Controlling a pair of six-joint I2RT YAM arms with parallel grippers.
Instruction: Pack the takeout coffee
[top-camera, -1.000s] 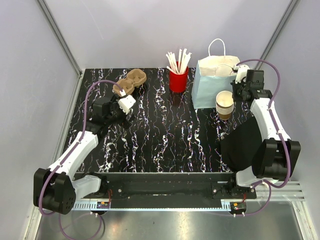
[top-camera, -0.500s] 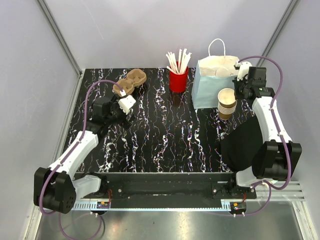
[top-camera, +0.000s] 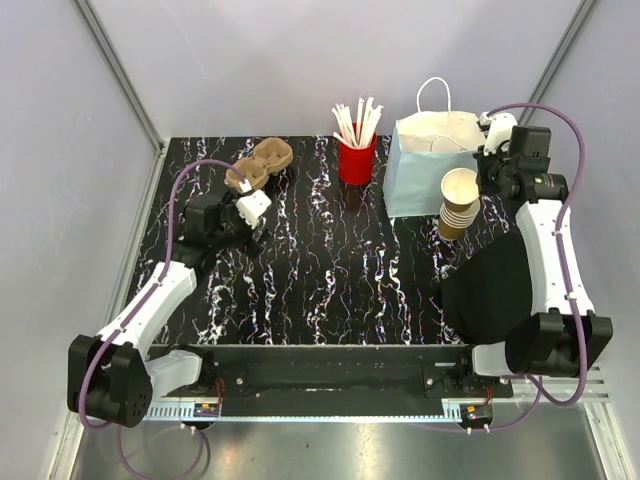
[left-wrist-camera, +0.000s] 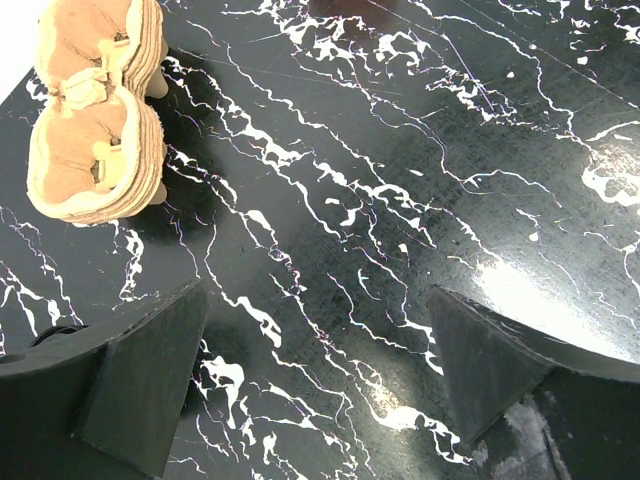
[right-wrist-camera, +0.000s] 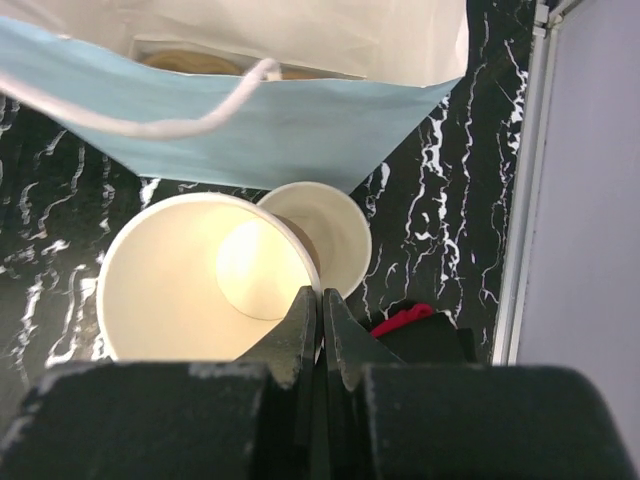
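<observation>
Left gripper (left-wrist-camera: 316, 376): spread wide, empty, well above the table near the cup tray (left-wrist-camera: 95, 130).
Bag (top-camera: 420, 175): upright, mouth open.
Cup (top-camera: 460, 188): tilted above the stack (top-camera: 451, 224), just beside the bag.
Right gripper (right-wrist-camera: 320, 305): pinched on the cup's rim.
Progress: cup apparently picked; bagging remains.

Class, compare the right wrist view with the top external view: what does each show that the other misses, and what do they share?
Only the right wrist view shows, close up, the right tool pinching the rim of the takeout coffee cup. Only the top external view shows the open left tool, the cardboard cup carrier and the red cup of white sticks. Both show the held cup, the stack of brown cups and the pale blue bag.
</observation>
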